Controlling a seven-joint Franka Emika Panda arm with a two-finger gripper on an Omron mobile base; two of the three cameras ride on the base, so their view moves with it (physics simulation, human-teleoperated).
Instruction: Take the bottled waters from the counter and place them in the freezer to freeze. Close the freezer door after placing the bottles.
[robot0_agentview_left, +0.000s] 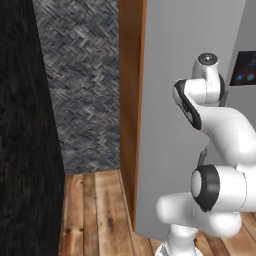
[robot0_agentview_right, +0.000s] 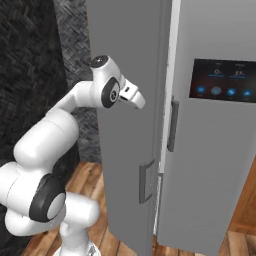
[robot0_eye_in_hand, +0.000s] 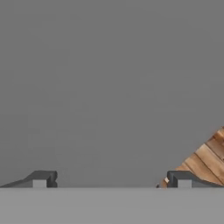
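The gripper (robot0_eye_in_hand: 111, 179) hung empty, fingers wide apart, facing the grey freezer door (robot0_agentview_right: 132, 125). That door stood slightly ajar, so closing it probably remained; whether bottles sat inside could not be told.

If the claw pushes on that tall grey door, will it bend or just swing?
The freezer door looks like a flat, thick steel panel, so it would probably stay stiff and swing as one piece. Being so tall, it is likely heavy and slow to start. Its smooth face may let the open claw slide.
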